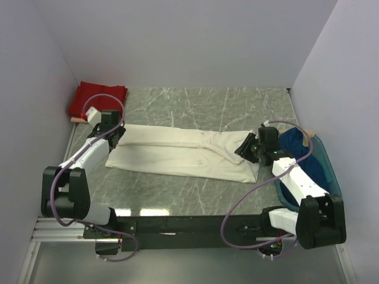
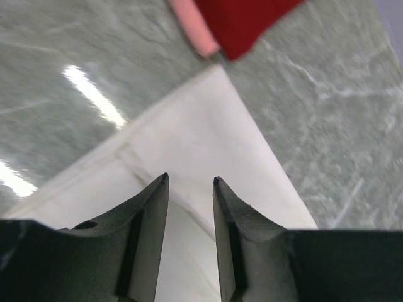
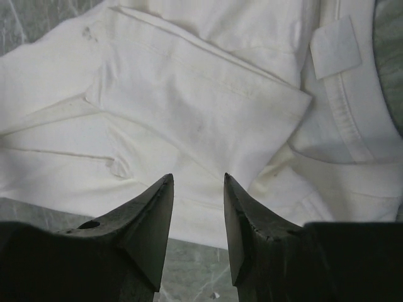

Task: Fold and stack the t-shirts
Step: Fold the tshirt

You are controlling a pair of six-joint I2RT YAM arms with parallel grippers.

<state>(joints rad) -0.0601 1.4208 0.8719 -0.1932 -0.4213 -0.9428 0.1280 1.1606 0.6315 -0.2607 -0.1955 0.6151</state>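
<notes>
While the left gripper (image 2: 189, 182) and right gripper (image 3: 198, 179) are held jaws-apart over the cream-white t-shirt (image 1: 177, 152), one layer alone might be pinched.

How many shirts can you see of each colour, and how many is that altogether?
Cream-white shirt: 1
Red shirt: 1
Pale pink shirt, only an edge showing under the red one: 1
Dark blue shirt: 1
Tan shirt: 1
Total: 5

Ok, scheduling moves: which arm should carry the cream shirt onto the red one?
Likely left: the left gripper, open over the cream shirt, is near the red shirt; the right gripper sits opposite.
</notes>
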